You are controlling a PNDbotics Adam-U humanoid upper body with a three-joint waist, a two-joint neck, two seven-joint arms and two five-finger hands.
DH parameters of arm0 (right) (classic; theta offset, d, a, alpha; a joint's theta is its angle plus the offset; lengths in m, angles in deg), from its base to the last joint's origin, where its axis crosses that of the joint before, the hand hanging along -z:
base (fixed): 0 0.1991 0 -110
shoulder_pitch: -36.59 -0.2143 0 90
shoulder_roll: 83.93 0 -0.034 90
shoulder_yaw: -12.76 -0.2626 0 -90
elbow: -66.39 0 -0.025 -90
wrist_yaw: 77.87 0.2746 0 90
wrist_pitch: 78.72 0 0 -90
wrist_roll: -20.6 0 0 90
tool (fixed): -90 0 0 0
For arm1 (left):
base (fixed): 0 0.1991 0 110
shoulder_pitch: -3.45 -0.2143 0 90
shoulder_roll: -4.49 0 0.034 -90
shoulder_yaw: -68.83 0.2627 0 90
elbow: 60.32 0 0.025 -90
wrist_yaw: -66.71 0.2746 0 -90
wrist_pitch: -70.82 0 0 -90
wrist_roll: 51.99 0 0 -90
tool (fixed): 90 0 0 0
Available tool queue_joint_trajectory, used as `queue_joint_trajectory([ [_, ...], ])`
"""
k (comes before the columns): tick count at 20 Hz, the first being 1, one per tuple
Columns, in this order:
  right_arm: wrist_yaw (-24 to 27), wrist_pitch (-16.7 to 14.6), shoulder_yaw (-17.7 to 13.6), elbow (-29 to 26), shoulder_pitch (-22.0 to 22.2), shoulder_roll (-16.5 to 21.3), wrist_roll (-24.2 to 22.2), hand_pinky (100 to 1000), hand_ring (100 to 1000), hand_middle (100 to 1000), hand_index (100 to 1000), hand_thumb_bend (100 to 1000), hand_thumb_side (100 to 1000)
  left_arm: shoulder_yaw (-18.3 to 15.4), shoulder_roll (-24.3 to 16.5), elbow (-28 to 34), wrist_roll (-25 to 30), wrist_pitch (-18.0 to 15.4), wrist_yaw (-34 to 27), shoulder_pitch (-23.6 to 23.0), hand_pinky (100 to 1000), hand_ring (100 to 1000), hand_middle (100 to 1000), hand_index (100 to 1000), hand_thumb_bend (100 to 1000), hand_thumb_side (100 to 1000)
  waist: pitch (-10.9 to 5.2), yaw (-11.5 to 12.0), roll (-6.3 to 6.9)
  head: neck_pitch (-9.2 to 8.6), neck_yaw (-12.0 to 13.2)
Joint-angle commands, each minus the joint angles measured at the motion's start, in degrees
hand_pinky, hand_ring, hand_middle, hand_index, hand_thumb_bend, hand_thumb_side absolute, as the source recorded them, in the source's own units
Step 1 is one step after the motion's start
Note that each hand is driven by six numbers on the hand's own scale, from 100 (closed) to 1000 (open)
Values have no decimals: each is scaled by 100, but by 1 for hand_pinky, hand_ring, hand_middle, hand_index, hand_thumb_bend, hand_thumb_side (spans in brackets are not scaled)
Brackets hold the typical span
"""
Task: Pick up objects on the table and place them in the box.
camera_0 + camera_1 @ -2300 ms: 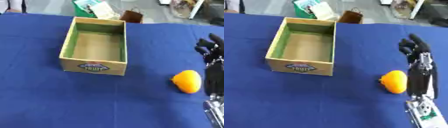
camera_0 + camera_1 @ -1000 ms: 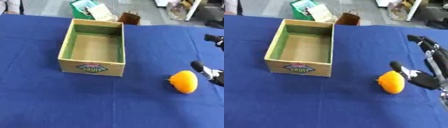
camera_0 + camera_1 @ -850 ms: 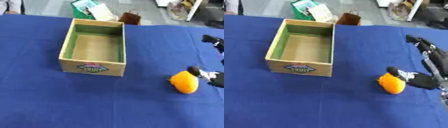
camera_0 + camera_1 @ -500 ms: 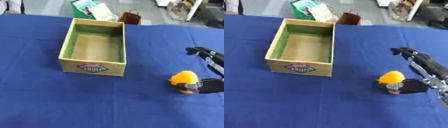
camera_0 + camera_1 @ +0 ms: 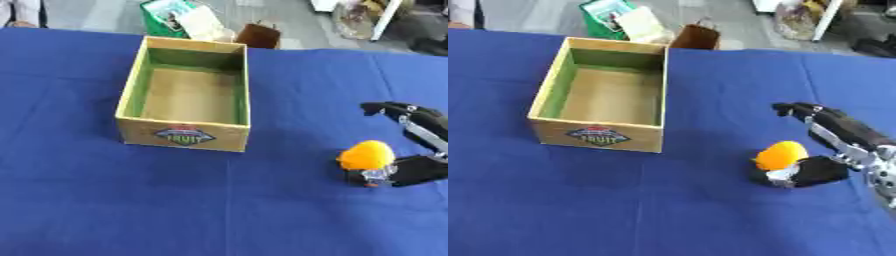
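Note:
An orange round fruit (image 5: 780,154) lies on the blue tablecloth, right of the box. The open cardboard box (image 5: 604,131) with a green-lined inside and a label on its front wall stands at centre left; it holds nothing. My right hand (image 5: 857,144) comes in from the right edge. Its thumb (image 5: 814,171) lies against the fruit's lower right side. Its fingers (image 5: 815,113) stretch out above and behind the fruit, apart from it. The hand is open. My left hand shows in no view.
Beyond the table's far edge stand a green bag (image 5: 612,14) with papers and a brown bag (image 5: 696,35). The blue cloth (image 5: 623,205) stretches bare to the left of the box and across the near side.
My right hand has turned and swung in from the right edge, bringing the thumb under the fruit and the fingers over it. The fruit has stayed in about the same place.

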Motion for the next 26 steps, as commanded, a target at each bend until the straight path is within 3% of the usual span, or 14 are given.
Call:
queue_joint_trajectory([
  [1, -288, 216, -45, -114, -2, 203, -194, 885, 992, 887, 1000, 736, 677, 5, -83, 128, 31, 6, -4, 13, 444, 355, 464, 536, 100, 790, -65, 3, 20, -29, -30],
  [5, -664, 305, -38, -111, 56, 40, -493, 890, 1000, 889, 1000, 754, 670, 1, -74, 128, 54, 23, 5, 12, 444, 355, 464, 536, 100, 789, -55, 3, 32, -38, -26],
  [12, -737, 476, -46, 150, 66, -142, -647, 891, 1000, 896, 1000, 750, 657, 5, -67, 128, 61, 21, -2, 15, 444, 356, 465, 536, 100, 790, -51, 1, 39, -70, -30],
  [26, -944, 604, -101, 886, -22, -181, -551, 873, 981, 871, 1000, 678, 645, 11, -65, 128, 58, 11, -6, 27, 444, 356, 466, 536, 100, 790, -29, 33, 31, -88, -8],
])
